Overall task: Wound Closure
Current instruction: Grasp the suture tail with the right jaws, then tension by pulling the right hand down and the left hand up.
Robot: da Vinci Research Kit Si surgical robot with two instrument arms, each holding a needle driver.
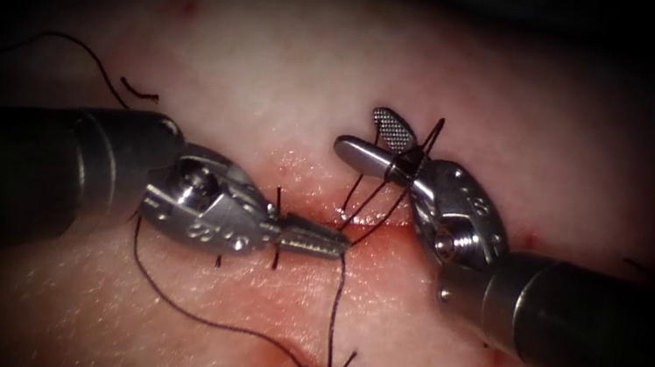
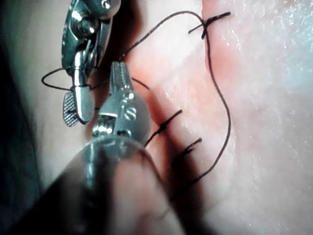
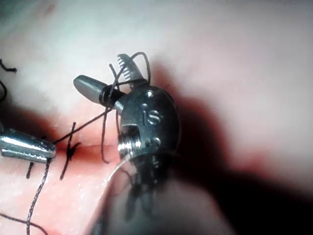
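Tissue: pale slab under both of your tools, wet with red fluid along the cut, which runs across between the two claws and on toward the right.

Right claw: yours from the right, above the cut. Jaws spread wide, one with its ridged face turned up, the other smooth and pointing left. Thread is wrapped in turns around the base of the jaws and runs down from there to the cut; the right wrist view shows the same wraps crossing both jaws. The jaws grip nothing.

Left claw: yours from the left, lying level just over the cut. Jaws pressed together, tips at the point where the strands from the right claw meet the cut. You cannot tell for sure whether a strand is pinched at the tip; the left wrist view shows thread passing right at the closed tip.

Thread: dark. One strand drops from the left claw's tip toward another cut lower down; a long loop swings out under the left tool's shaft and rejoins it there. Another loose length lies on the tissue at upper left.

Stitches: short cut ends stand up beside the left claw, on the cut.

Needle: not made out.
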